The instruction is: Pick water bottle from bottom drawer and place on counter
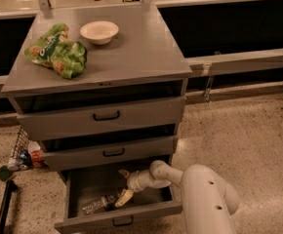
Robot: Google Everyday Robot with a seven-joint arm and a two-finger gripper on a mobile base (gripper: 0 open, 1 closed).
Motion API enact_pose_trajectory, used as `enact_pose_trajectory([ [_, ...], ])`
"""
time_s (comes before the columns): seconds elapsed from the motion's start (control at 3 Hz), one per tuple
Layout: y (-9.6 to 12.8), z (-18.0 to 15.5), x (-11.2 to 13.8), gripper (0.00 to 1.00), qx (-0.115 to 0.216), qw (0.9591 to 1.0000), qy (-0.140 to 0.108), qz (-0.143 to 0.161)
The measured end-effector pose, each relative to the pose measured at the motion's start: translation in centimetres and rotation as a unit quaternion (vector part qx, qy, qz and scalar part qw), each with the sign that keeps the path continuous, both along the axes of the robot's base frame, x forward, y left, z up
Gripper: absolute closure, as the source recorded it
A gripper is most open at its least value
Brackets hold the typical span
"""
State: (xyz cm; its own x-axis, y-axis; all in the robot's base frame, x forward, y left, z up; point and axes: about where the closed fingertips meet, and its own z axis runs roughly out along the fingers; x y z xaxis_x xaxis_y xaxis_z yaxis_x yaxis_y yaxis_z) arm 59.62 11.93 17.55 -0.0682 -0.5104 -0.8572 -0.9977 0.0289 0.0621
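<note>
The bottom drawer [119, 221] is pulled open at the foot of the cabinet. The water bottle [98, 204], clear and crinkled, lies on its side on the drawer floor toward the front left. My gripper [123, 185] reaches into the drawer from the right, just right of and above the bottle. Its fingers are spread, one pale fingertip [124, 197] close to the bottle's right end, and nothing is held. The counter [131, 52] is the grey cabinet top above.
A green snack bag [57, 51] and a white bowl [99, 31] sit on the counter's left and back. Two shallower drawers [105, 116] above stand slightly open. Cans and clutter [22, 157] lie on the floor at left. My white arm [205, 194] fills the lower right.
</note>
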Motion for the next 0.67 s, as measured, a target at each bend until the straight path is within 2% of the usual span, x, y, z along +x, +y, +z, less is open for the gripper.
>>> enact_pose_trajectory([
  [0.33, 1.7, -1.0, 1.6, 0.0, 0.004, 0.9997, -0.017, 0.015],
  [0.67, 3.7, -1.4, 2.2, 0.0, 0.008, 0.9977, -0.047, 0.048],
])
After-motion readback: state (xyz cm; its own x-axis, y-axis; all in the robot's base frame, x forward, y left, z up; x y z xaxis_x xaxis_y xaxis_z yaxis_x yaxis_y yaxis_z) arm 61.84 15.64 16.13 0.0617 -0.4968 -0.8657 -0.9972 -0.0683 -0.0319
